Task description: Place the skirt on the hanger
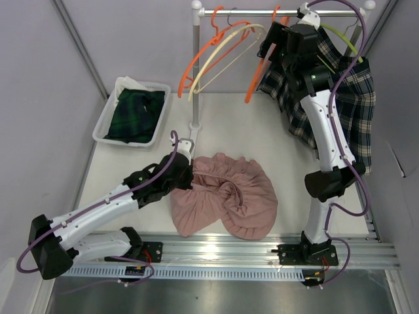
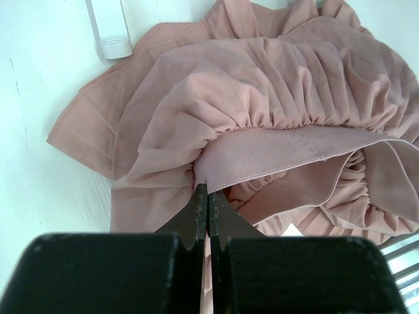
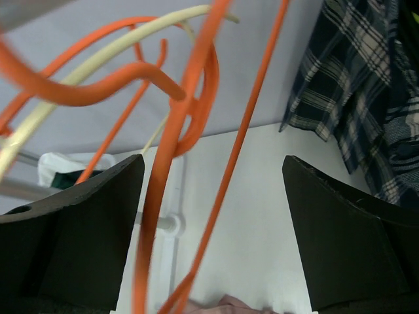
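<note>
The left hand [image 2: 208, 199] is pinched shut on the one pink skirt [image 2: 275, 85]; only its own wrist view shows the right hand [image 3: 213, 167] spread wide, an orange hanger [image 3: 180, 131] between its fingers.

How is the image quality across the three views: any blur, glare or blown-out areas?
Top external: even light, sharp, soft shadows. Left wrist: table washed out pale, pink skirt crisp. Right wrist: near orange hangers blurred, plaid skirt sharper.
</note>
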Controlling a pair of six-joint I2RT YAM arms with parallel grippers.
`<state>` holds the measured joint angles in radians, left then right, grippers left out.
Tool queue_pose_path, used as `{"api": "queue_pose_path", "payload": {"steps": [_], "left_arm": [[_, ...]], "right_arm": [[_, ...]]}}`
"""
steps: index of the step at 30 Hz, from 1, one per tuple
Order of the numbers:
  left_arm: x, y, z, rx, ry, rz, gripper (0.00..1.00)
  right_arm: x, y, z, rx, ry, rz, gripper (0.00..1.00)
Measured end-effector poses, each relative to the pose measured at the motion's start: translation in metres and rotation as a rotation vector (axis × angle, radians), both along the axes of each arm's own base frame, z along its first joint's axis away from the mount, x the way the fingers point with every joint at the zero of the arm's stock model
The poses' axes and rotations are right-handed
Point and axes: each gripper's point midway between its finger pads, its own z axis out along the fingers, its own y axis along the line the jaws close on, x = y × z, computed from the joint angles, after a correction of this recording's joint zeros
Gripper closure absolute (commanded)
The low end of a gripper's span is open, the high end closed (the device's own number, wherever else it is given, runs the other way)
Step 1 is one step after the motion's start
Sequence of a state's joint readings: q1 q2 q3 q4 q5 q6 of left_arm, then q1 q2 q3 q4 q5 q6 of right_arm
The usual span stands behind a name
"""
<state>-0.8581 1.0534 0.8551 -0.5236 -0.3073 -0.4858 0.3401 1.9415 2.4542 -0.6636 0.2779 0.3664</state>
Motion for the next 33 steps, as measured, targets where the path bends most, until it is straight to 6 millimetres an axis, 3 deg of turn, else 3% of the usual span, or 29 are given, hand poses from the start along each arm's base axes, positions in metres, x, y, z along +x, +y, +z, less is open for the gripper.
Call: {"api": "queue_pose_path", "payload": {"steps": [5, 11, 17, 23, 26, 33], "left_arm": [[-0.002, 0.003, 0.004, -0.002, -0.008, -0.004, 1.0], [-0.002, 0.003, 0.004, 0.0, -0.008, -0.005, 1.0], [-0.003, 0.004, 0.002, 0.003, -0.005, -0.005, 1.0], [-0.003, 0.004, 0.001, 0.004, -0.004, -0.005, 1.0], [-0.003, 0.004, 0.001, 0.006, -0.003, -0.005, 1.0], [-0.003, 0.004, 0.0, 0.006, -0.002, -0.005, 1.0]], "right_arm": [[0.012, -0.014, -0.016, -0.017, 0.036, -0.026, 0.25], [0.003, -0.014, -0.018, -0.046, 0.037, -0.014, 0.42], [-0.007, -0.019, -0.01, -0.086, 0.02, -0.014, 0.67], [-0.012, -0.025, -0.003, -0.125, 0.005, -0.023, 0.83], [-0.012, -0.027, -0.002, -0.148, 0.002, -0.026, 0.99], [-0.012, -0.03, -0.001, -0.206, -0.007, -0.018, 1.0]]}}
